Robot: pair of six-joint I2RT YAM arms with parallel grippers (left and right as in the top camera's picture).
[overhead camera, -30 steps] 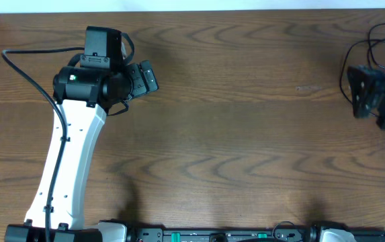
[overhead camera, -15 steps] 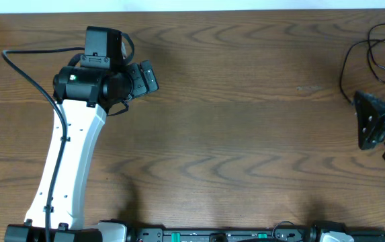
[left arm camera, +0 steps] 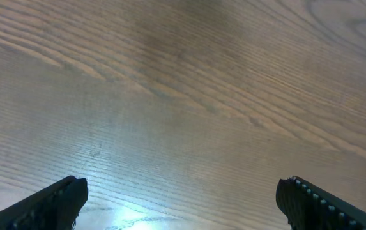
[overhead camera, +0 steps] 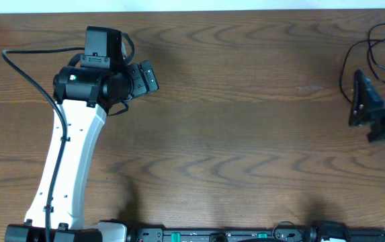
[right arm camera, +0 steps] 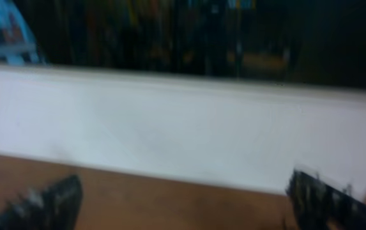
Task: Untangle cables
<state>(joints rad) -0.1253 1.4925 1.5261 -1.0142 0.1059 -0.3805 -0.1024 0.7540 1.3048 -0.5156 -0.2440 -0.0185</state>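
A thin black cable [overhead camera: 372,48] lies in loose loops at the table's far right corner, partly cut off by the frame edge. I see no white cable in any view. My right gripper [overhead camera: 362,99] is just on the near side of those loops, open and empty. Its wrist view is blurred and shows the table's far edge and a white wall between the spread fingers [right arm camera: 183,191]. My left gripper [overhead camera: 145,77] is far off at the upper left, open and empty over bare wood [left arm camera: 183,191].
The wooden table [overhead camera: 246,134] fills the overhead view. The left arm's white link [overhead camera: 71,161] runs from the near edge up the left side, with its thick black lead [overhead camera: 27,67] beside it. A white wall [right arm camera: 183,121] stands behind the far edge.
The right gripper dipped toward the near edge, then came back up beside the black cable and turned, its camera now facing the wall. The left arm has not moved.
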